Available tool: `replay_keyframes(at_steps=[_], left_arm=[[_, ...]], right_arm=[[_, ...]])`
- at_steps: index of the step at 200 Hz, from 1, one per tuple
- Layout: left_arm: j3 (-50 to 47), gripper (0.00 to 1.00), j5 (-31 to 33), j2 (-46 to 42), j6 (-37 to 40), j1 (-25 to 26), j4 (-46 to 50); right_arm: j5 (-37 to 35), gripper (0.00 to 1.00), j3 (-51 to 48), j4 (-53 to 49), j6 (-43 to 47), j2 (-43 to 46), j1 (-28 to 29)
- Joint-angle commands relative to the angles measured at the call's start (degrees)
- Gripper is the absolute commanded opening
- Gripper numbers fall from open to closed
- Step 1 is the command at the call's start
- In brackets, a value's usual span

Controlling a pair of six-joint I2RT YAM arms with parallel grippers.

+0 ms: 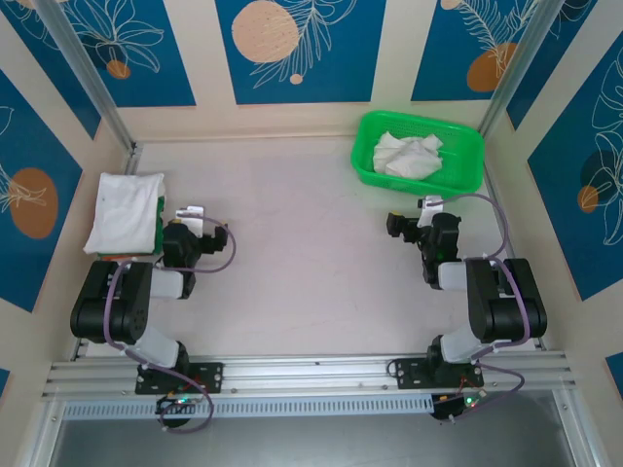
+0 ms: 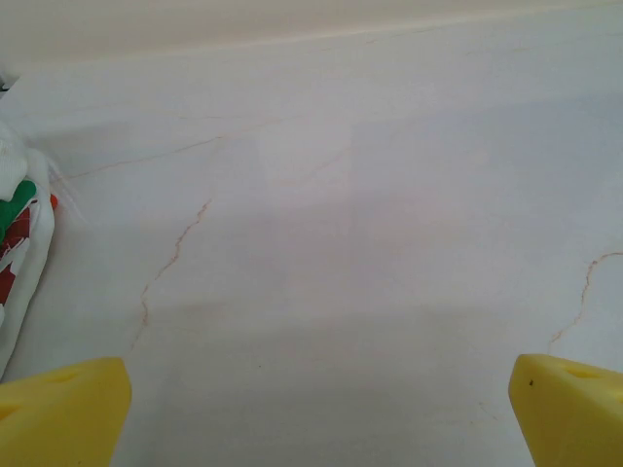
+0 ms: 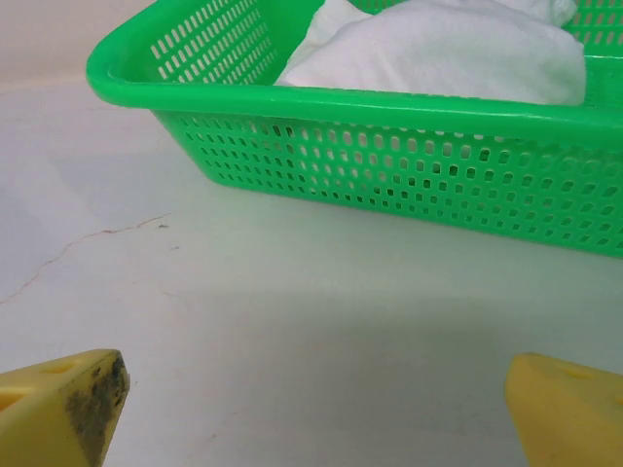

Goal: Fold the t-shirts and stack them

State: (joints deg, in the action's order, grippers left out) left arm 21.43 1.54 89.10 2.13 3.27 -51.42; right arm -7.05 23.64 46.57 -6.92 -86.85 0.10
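**Pincers wide apart, nothing held**

Both left pincer (image 1: 192, 212) and right pincer (image 1: 428, 202) stand released, low over bare table (image 1: 302, 243). A pile of folded t-shirts (image 1: 125, 212) lies at the left edge, just beside the left pincer; likely the stack site. One crumpled t-shirt (image 1: 407, 156) sits in the green basket (image 1: 467, 175), with the right pincer facing it; probably the next to be fetched. Right wrist view: mesh wall close up, cloth heaped above the rim. Left wrist view: red and green marks (image 2: 18, 226) at the folded pile's edge, just a green sliver and an orange-red strip from overhead.
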Motion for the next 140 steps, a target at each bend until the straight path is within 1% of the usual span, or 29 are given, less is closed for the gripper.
replay_keyframes(at_steps=[1, 140], left_arm=[[0.5, 1.00, -1.3, 0.2, 1.2, 0.4, -0.8], [0.6, 1.00, -0.7, 0.1, 0.9, 0.2, -0.6]], right_arm=[[0.4, 0.99, -0.2, 0.3, 0.6, -0.4, 0.1], [1.0, 0.99, -0.4, 0.7, 0.5, -0.1, -0.1]])
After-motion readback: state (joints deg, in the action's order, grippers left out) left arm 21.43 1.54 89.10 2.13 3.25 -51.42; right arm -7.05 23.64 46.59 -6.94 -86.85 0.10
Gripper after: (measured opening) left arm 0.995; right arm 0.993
